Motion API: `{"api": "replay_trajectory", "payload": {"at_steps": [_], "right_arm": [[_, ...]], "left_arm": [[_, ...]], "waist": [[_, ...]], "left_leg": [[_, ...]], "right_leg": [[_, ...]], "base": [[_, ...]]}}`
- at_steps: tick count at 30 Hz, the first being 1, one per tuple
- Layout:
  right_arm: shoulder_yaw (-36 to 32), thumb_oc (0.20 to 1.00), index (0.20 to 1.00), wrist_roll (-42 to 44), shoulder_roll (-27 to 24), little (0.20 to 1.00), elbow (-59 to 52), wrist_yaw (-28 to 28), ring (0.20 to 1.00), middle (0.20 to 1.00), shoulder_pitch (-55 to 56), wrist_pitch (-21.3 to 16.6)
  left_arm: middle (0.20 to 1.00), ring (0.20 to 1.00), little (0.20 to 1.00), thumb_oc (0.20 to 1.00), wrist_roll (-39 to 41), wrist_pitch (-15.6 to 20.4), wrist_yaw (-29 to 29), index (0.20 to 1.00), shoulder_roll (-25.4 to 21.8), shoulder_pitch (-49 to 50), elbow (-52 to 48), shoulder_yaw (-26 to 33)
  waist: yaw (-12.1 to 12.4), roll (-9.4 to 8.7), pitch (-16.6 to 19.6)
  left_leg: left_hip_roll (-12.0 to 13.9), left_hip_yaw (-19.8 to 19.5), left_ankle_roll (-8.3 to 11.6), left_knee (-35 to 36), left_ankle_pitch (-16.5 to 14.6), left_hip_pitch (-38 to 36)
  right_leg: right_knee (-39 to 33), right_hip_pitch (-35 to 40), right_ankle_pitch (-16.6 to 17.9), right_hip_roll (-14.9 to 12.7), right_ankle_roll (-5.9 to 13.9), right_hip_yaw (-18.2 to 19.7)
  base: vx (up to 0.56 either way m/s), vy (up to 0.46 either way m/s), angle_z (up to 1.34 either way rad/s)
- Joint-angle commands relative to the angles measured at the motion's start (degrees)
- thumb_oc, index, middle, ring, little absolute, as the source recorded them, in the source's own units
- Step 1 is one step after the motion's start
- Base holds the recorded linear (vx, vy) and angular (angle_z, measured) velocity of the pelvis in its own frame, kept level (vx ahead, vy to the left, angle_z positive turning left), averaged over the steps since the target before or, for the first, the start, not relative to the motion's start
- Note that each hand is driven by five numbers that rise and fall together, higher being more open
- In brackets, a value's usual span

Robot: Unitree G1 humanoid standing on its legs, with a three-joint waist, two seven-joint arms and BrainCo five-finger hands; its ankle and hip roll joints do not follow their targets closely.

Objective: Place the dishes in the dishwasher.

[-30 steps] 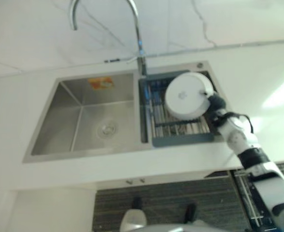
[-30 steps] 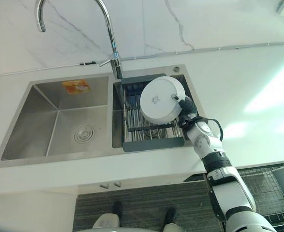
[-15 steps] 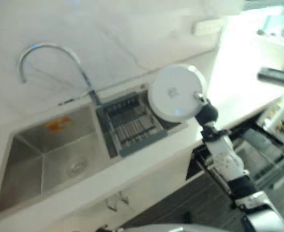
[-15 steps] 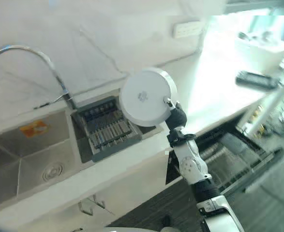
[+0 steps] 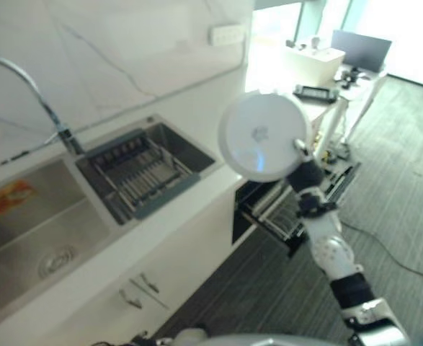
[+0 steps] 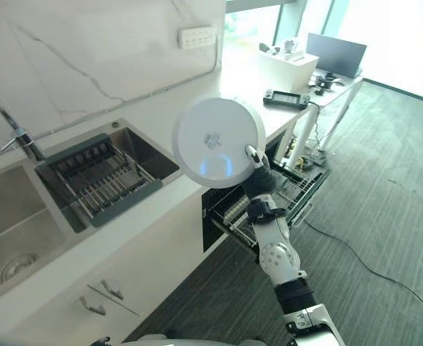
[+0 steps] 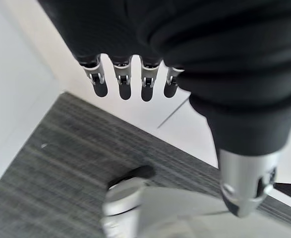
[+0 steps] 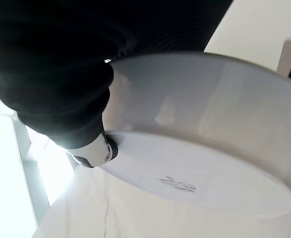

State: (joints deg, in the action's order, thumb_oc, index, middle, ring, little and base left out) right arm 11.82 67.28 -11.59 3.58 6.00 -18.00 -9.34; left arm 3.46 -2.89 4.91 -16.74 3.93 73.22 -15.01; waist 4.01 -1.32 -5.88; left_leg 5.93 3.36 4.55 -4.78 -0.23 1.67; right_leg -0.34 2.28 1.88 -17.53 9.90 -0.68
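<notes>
Double-basin stainless steel sink (image 6: pixel 24 216) set in white countertop (image 6: pixel 161 108); landmark for rest. Curved chrome faucet (image 5: pixel 24 86) behind sink, at divide between basins. Grey slatted drying rack (image 6: pixel 99 179) sits in sink's right basin. Round drain (image 5: pixel 56 261) and orange sticker (image 5: pixel 8 195) in left basin. White marble-veined wall (image 6: pixel 88 50) behind sink, white socket strip (image 6: pixel 198 36) on it to right. White cabinet doors with metal handles (image 6: pixel 103 295) below sink. Dark grey striped floor (image 6: pixel 384 216) right of sink.

bright daylight floods in from far windows (image 6: pixel 384 29), glaring; left eye view hazy.
</notes>
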Motion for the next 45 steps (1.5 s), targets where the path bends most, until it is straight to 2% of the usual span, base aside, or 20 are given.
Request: {"api": "replay_trajectory", "payload": {"at_steps": [1,3,4,5,6,8,11,13,19,29,30,31,32,33,35,36,37,39,41,45], "right_arm": [[0.5,0.2,0.2,4.2,-2.6,0.2,-5.5,0.0,0.2,0.2,-5.8,-2.1],[3.7,0.2,0.2,2.4,-2.9,0.2,-5.1,0.4,0.2,0.2,-5.8,-2.6],[5.7,0.2,0.2,2.1,-2.4,0.2,-3.8,0.6,0.2,0.2,-5.6,-3.2],[6.1,0.2,0.2,1.0,-2.2,0.2,-3.6,1.3,0.2,0.2,-4.6,-3.3],[4.7,0.2,0.2,0.5,-3.2,0.2,-4.0,1.6,0.2,0.2,-3.5,-3.9],[2.9,0.2,0.2,-0.1,-4.4,0.2,-4.9,1.4,0.2,0.2,-3.0,-3.9],[0.8,0.2,0.2,-0.1,-6.0,0.2,-7.8,-0.9,0.2,0.2,-2.9,-3.1],[1.7,0.2,0.2,-1.7,-5.6,0.2,-7.8,-1.0,0.2,0.2,-2.5,-2.8],[2.2,0.2,0.2,-2.4,-6.1,0.2,-10.1,-0.6,0.2,0.2,3.0,-1.9],[0.3,0.2,0.2,-4.9,-4.3,0.2,-8.2,-2.9,0.2,0.2,2.3,-3.6],[-0.3,0.2,0.2,-4.9,-3.7,0.2,-7.2,-2.9,0.2,0.2,2.3,-4.2],[-0.7,0.2,0.2,-5.2,-3.3,0.2,-6.2,-2.2,0.2,0.2,3.1,-5.3],[-0.9,0.2,0.2,-5.1,-3.4,0.2,-5.9,-1.9,0.2,0.2,3.4,-5.4],[-0.9,0.2,0.2,-5.1,-3.3,0.2,-5.4,-1.7,0.2,0.2,3.5,-5.3],[0.0,0.2,0.2,-5.6,-3.1,0.2,-4.6,-1.3,0.2,0.2,3.3,-5.2],[0.1,0.2,0.2,-5.9,-3.2,0.2,-4.3,-0.8,0.2,0.2,2.8,-4.8],[-0.3,0.2,0.2,-5.4,-3.2,0.2,-3.6,-0.1,0.2,0.2,1.4,-4.1],[-0.8,0.2,0.2,-4.6,-2.9,0.2,-2.9,-0.5,0.2,0.2,0.7,-4.3],[-0.3,0.2,0.2,-4.8,-2.9,0.2,-2.7,-1.1,0.2,0.2,0.3,-6.0],[-0.7,0.2,0.2,-4.3,-4.0,0.2,-4.0,-2.0,0.2,0.2,1.2,-6.7]], "left_arm": [[1.0,1.0,1.0,1.0,3.0,-1.9,3.3,1.0,-3.0,0.0,-1.3,0.0],[1.0,1.0,1.0,1.0,6.6,-2.9,3.2,1.0,-2.5,0.8,-0.9,2.2],[1.0,1.0,1.0,1.0,6.8,-2.7,3.4,1.0,-1.8,1.1,0.6,2.9],[1.0,1.0,1.0,1.0,5.4,-1.6,2.9,1.0,-1.1,2.1,1.0,3.0],[1.0,1.0,1.0,1.0,4.0,-0.5,2.1,1.0,-0.9,2.4,0.9,2.2],[1.0,1.0,1.0,1.0,3.5,-0.2,1.8,1.0,-0.7,1.9,0.9,0.7],[1.0,1.0,1.0,1.0,3.4,-0.6,0.9,1.0,-0.6,0.7,1.1,-1.2],[1.0,1.0,1.0,1.0,3.6,0.0,0.3,1.0,-0.3,1.0,2.2,-1.3],[1.0,1.0,1.0,1.0,3.2,-0.3,-0.2,1.0,-1.1,1.1,2.3,-1.9],[1.0,1.0,1.0,1.0,4.7,0.7,0.2,1.0,-0.6,2.4,-0.3,-1.7],[1.0,1.0,1.0,1.0,3.9,0.9,0.2,1.0,-0.7,2.6,-0.3,-1.3],[1.0,1.0,1.0,1.0,1.2,1.6,-0.3,1.0,-1.2,2.3,-0.2,-1.9],[1.0,1.0,1.0,1.0,1.2,1.7,0.1,1.0,-1.4,2.1,-0.2,-2.6],[1.0,1.0,1.0,1.0,1.9,1.1,0.5,1.0,-1.7,1.9,-0.8,-2.9],[1.0,1.0,1.0,1.0,4.5,0.3,0.6,1.0,-2.3,0.6,-1.9,-3.1],[1.0,1.0,1.0,1.0,5.1,0.0,0.8,1.0,-2.6,-0.2,-2.6,-2.7],[1.0,1.0,1.0,1.0,6.2,-1.1,2.0,1.0,-3.2,-1.2,-4.6,-2.0],[1.0,1.0,1.0,1.0,7.3,-2.6,3.2,1.0,-3.9,-2.0,-5.9,-1.3],[1.0,1.0,1.0,1.0,7.3,-1.7,2.3,1.0,-3.9,-2.3,-5.0,1.3],[1.0,1.0,1.0,1.0,4.9,-0.9,2.2,1.0,-2.2,-1.2,-2.7,0.7]], "waist": [[1.0,-1.13,-0.4],[1.2,-0.71,-1.1],[2.0,-0.87,-1.6],[2.0,-0.5,-2.0],[1.5,0.15,-2.2],[1.2,0.9,-2.3],[1.5,1.92,-2.9],[2.1,1.86,-3.2],[1.0,1.02,-2.0],[3.7,-0.6,-4.1],[4.1,-0.7,-4.2],[3.5,-0.31,-4.7],[2.8,0.1,-5.1],[2.2,0.24,-5.5],[1.0,0.07,-5.8],[0.4,-0.34,-6.2],[-0.1,-1.0,-7.3],[0.5,-1.7,-7.4],[1.2,-1.91,-7.2],[0.6,-0.95,-6.3]], "left_leg": [[4.9,-4.0,0.14,-0.4,-3.2,-5.7],[7.1,-5.7,0.82,-0.2,-1.2,-4.9],[5.6,-8.4,0.23,-1.9,-1.5,-3.6],[4.7,-7.0,-0.17,-2.4,-0.4,-2.4],[4.4,-2.9,0.23,-0.5,1.5,-1.5],[3.3,-2.2,0.91,2.8,3.6,-0.7],[0.4,-4.4,1.88,7.6,7.9,2.9],[-0.7,-7.8,1.51,8.8,8.5,3.9],[-1.5,-5.1,-0.16,7.3,6.5,2.2],[-3.8,-2.3,-3.28,-2.1,0.5,4.7],[-4.2,-2.3,-4.26,-2.9,-0.1,5.1],[-5.2,-3.3,-6.23,-3.0,-0.8,4.6],[-5.3,-3.5,-6.61,-3.1,-1.1,4.1],[-5.3,-3.4,-6.59,-3.1,-1.5,3.4],[-5.4,-4.1,-5.96,-3.6,-2.1,2.9],[-5.7,-4.5,-5.48,-3.4,-2.5,3.0],[-5.6,-5.1,-5.07,-3.2,-3.8,2.5],[-4.0,-5.3,-4.42,-3.5,-3.3,3.1],[-0.7,-5.5,-2.16,-0.3,-0.1,2.8],[2.7,-3.6,-0.08,5.2,3.5,1.4]], "right_leg": [[-0.5,0.1,3.6,4.3,0.3,-3.8],[3.5,-1.4,0.3,7.1,-2.24,-2.6],[4.2,-1.8,-0.4,8.0,-3.44,-2.9],[4.3,-1.3,-0.9,9.2,-4.53,-3.5],[3.6,-0.6,-1.0,9.6,-4.89,-6.8],[2.4,0.3,-1.3,10.1,-5.0,-9.4],[1.4,1.4,-2.2,11.1,-5.26,-10.8],[1.1,2.2,-3.2,11.5,-5.79,-9.7],[1.7,3.5,-3.3,10.1,-4.63,-8.8],[2.4,3.4,-1.6,5.0,-1.73,-9.5],[6.3,2.9,-1.7,4.2,-1.81,-10.1],[19.5,-2.9,2.2,3.9,-1.66,-8.1],[23.0,-5.7,3.2,4.3,-2.15,-6.5],[23.2,-7.5,4.1,4.0,-2.66,-5.9],[14.2,-8.3,3.5,4.0,-3.46,-4.4],[8.9,-9.7,5.8,4.1,-2.63,-3.2],[6.6,-12.7,10.1,4.2,-1.72,-1.7],[4.2,-10.0,7.0,4.9,-1.59,-3.4],[2.7,-7.7,4.6,6.4,-1.8,-6.1],[0.5,-6.3,3.3,7.9,-2.59,-7.7]], "base": [[0.09,-0.624,0.09],[0.09,-0.642,-0.31],[0.11,-0.605,-0.24],[0.11,-0.425,-0.07],[0.09,-0.224,0.25],[0.07,-0.047,0.92],[0.04,0.046,1.09],[0.12,0.124,0.56],[0.21,0.133,-0.34],[0.1,0.149,-0.18],[0.07,0.18,-0.19],[0.1,0.175,-0.24],[0.12,0.142,-0.14],[0.12,0.012,0.17],[0.1,-0.131,0.36],[0.05,-0.364,0.16],[0.03,-0.436,0.01],[0.03,-0.419,0.54],[0.03,-0.341,0.69],[0.05,-0.127,0.28]]}}
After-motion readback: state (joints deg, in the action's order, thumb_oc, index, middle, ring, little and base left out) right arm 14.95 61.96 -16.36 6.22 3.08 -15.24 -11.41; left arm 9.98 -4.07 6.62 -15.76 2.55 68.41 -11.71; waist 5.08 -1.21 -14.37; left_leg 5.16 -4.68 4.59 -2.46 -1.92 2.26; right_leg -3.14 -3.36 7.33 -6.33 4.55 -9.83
